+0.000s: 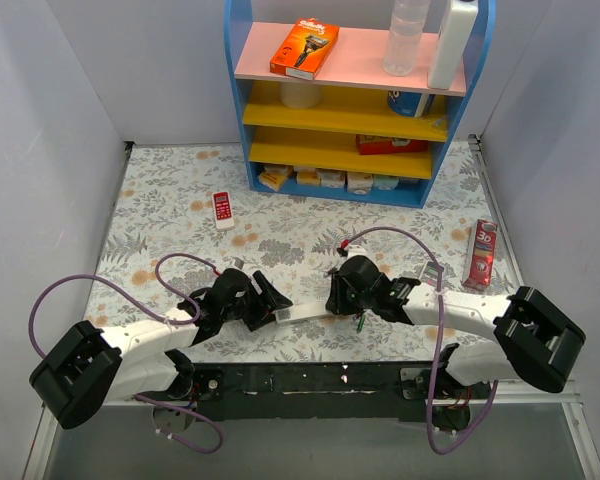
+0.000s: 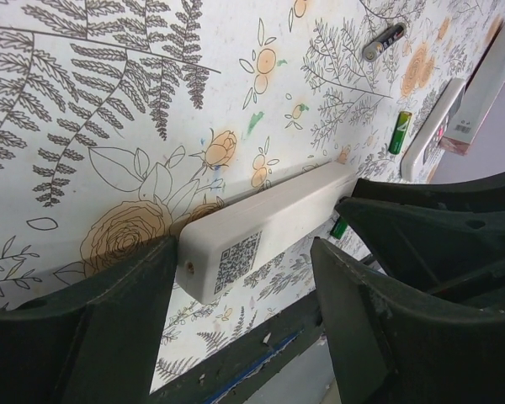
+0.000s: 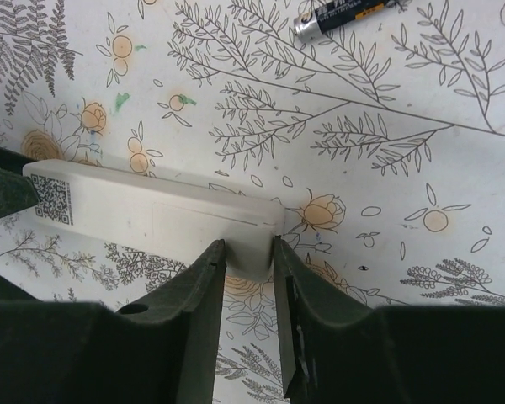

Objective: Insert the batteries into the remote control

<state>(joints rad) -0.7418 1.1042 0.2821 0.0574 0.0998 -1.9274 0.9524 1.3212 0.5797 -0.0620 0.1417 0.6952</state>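
Note:
The remote control (image 1: 302, 311) is a long white bar near the table's front edge, between both grippers. Its plain back with a QR label (image 2: 269, 223) faces the wrist cameras. My right gripper (image 3: 248, 246) is shut on one end of it (image 3: 151, 210), with both fingers pressed against the corner. My left gripper (image 2: 246, 250) is open around the QR end: one finger touches it and the other stands apart. A green battery (image 2: 400, 132) and a dark battery (image 3: 341, 15) lie loose on the floral cloth. Another green battery (image 1: 361, 322) shows just under my right gripper (image 1: 337, 300).
A blue shelf unit (image 1: 355, 100) with boxes and bottles stands at the back. A short red-and-white remote (image 1: 222, 210) lies left of centre, and a red box (image 1: 480, 255) lies at the right. A white calculator-like device rests beside the green battery. The table's front edge is close below the remote.

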